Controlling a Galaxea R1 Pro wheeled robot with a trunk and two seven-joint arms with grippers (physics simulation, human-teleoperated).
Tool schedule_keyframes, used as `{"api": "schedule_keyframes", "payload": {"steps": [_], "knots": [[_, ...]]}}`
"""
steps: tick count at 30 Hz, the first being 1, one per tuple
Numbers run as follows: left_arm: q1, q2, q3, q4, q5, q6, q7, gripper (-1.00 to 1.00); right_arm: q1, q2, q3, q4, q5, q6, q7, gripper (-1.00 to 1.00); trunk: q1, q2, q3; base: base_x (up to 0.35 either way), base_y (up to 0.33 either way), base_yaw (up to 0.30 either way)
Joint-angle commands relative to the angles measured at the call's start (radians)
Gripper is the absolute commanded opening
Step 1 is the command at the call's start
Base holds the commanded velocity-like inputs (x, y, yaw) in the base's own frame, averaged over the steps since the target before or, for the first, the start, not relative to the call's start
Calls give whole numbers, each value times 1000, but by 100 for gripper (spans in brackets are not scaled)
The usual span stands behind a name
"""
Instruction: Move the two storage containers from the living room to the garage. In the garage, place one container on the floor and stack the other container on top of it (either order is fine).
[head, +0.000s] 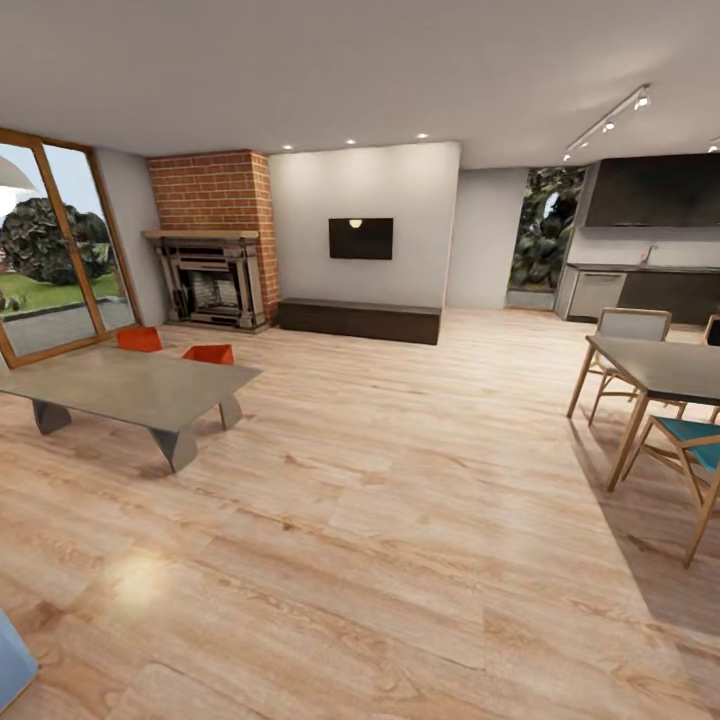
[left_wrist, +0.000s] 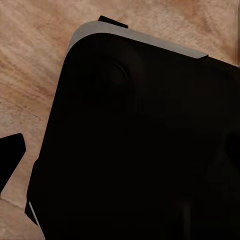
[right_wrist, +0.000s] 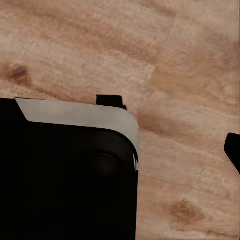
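Containers: you see 2 storage containers (head: 139, 339) (head: 209, 353) across the living room, on the wood floor (head: 400, 520) behind the grey coffee table (head: 130, 385), near the fireplace (head: 212, 280).
Grippers: you cannot tell either's state; the wrist views show dark robot body over planks, and the containers lie well away.

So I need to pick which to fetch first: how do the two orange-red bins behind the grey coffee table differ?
The left orange-red bin sits farther back, nearer the wood-framed glass doors; the right orange-red bin sits closer to the brick fireplace side and nearer the camera. More of the left bin's wall shows above the grey coffee table. Both share colour and stand on the light wood floor.
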Motion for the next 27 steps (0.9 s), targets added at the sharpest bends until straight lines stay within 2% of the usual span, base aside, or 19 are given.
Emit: {"api": "schedule_keyframes", "payload": {"steps": [1, 27], "knots": [[0, 0, 1, 0, 4, -2, 0, 100, -1, 0, 8, 2, -9, -5, 0, 100, 1, 0, -1, 322, 0, 0], [0, -1, 2, 0, 3, -4, 0, 100, -1, 0, 10, 2, -9, -5, -9, 100, 1, 0, -1, 322, 0, 0]]}}
